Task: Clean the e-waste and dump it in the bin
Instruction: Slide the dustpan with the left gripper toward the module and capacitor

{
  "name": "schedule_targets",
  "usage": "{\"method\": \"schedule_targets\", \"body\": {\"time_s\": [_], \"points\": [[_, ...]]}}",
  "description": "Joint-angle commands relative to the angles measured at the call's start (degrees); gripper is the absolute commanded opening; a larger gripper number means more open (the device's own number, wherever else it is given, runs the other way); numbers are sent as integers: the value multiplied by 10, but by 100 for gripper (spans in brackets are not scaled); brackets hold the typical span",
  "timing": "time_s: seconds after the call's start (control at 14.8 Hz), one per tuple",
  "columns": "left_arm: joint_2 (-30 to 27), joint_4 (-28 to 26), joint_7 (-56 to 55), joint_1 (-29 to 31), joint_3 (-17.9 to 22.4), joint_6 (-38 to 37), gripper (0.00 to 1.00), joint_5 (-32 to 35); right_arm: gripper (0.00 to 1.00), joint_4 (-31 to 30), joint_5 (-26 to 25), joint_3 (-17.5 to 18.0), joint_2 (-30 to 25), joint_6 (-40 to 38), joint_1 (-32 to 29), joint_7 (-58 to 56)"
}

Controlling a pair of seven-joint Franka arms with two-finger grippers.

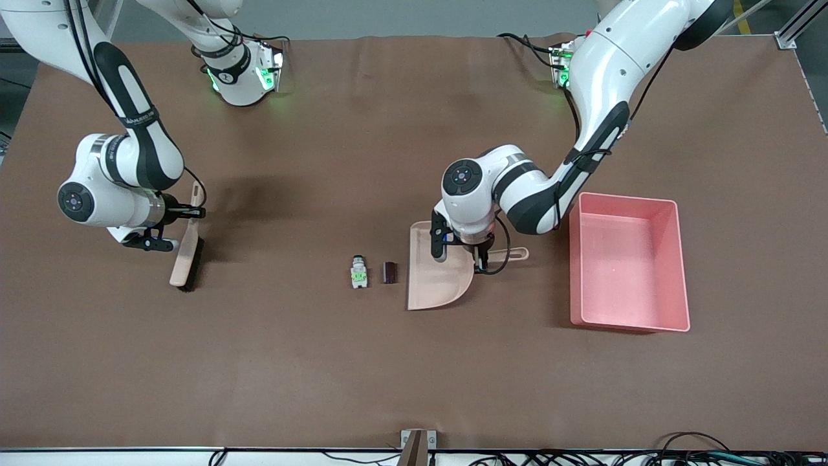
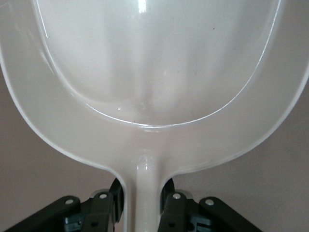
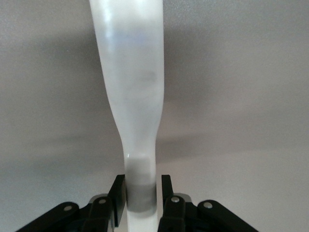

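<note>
beige dustpan (image 1: 435, 275) mid-table; beige brush (image 1: 186, 249) well apart; brown table (image 1: 323, 362).

left claw (image 2: 141, 205) clamped on dustpan (image 2: 159, 72) handle — pan scoop empty

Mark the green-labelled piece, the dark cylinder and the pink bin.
green-labelled piece (image 1: 359, 272): front view, on its green label.
dark cylinder (image 1: 389, 272): front view, mid-body.
pink bin (image 1: 629, 257): front view, bare floor.

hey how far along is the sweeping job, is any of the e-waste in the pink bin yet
Not yet. Done: the right gripper has shut on the brush and the left gripper on the dustpan handle. In hand: the dustpan sits beside the e-waste. Left: sweeping both pieces in, then dumping them into the bin, which looks empty.
</note>
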Motion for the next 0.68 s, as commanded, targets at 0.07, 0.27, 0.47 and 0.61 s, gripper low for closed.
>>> {"method": "schedule_targets", "body": {"time_s": [0.07,0.27,0.47,0.61], "points": [[34,73,8,-20,0,-70,5,13,22,-6,8,2,-7,0,-3,7],[44,75,6,-24,0,-70,5,16,0,-6,9,2,-8,0,-5,7],[49,80,6,-26,0,-70,5,16,0,3,10,2,-9,0,-6,7],[52,82,5,-34,0,-70,5,16,0,28,10,2,-9,-3,-7,-2]]}}
